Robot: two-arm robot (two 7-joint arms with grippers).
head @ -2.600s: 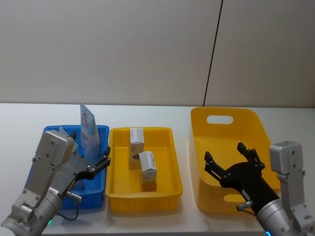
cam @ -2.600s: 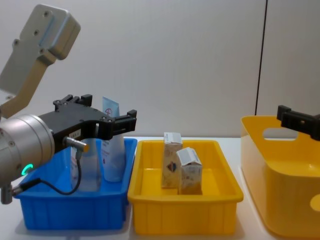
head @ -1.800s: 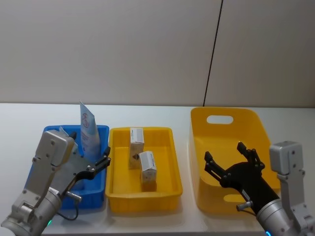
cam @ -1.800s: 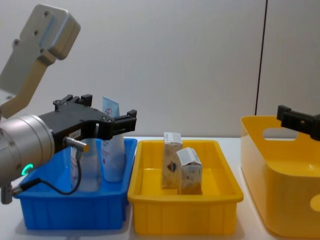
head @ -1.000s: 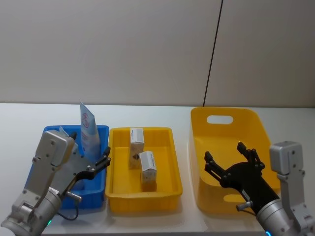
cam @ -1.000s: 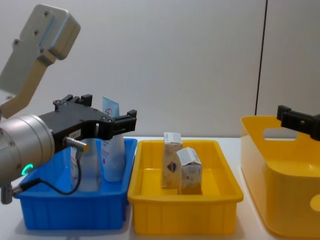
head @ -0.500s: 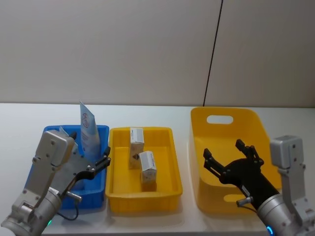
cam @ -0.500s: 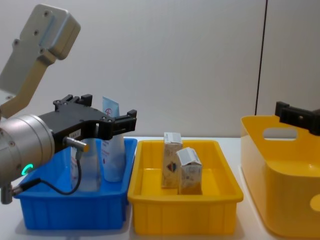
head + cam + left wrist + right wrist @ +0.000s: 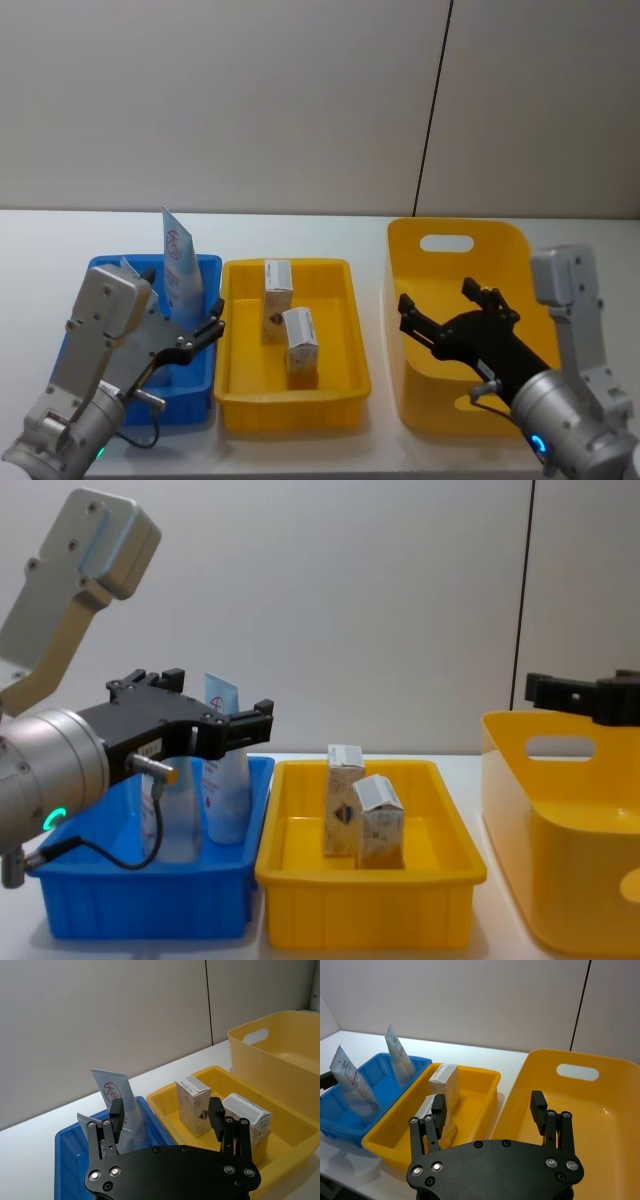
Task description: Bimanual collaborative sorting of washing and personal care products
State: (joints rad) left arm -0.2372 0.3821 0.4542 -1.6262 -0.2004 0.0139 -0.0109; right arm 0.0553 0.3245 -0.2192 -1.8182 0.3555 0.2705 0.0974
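So both claws are wide open right now, nothing in either one. The left gripper (image 9: 166, 1105) hangs over the near end of the blue tray (image 9: 150, 915), fingers spread and pointing toward the far end. The white-and-light-blue squeeze tube (image 9: 180, 262) with the red mark stands just past its fingertips, leaning against the tray's far wall. The translucent pouch (image 9: 351, 1085) is upright in the same tray, right by the claw's outer finger and partly hidden behind it in the chest view. I can't tell whether finger and pouch touch.

One tray over, to the right of that claw, the yellow tray (image 9: 365, 915) holds the two small tan cartons with white tops and the dark diamond logo. The farther carton (image 9: 276, 298) stands straight. The nearer carton (image 9: 300, 347) sits just beside it and looks a bit tilted.

The right gripper (image 9: 487, 1099) floats above the left side of the tall yellow tub (image 9: 580, 870), the one with the handle cut-out. Its fingers are spread and angled over toward the yellow tray. The cartons are off to that claw's left, apart from it, with the tub wall in between. All three containers sit side by side on the white table (image 9: 300, 235).
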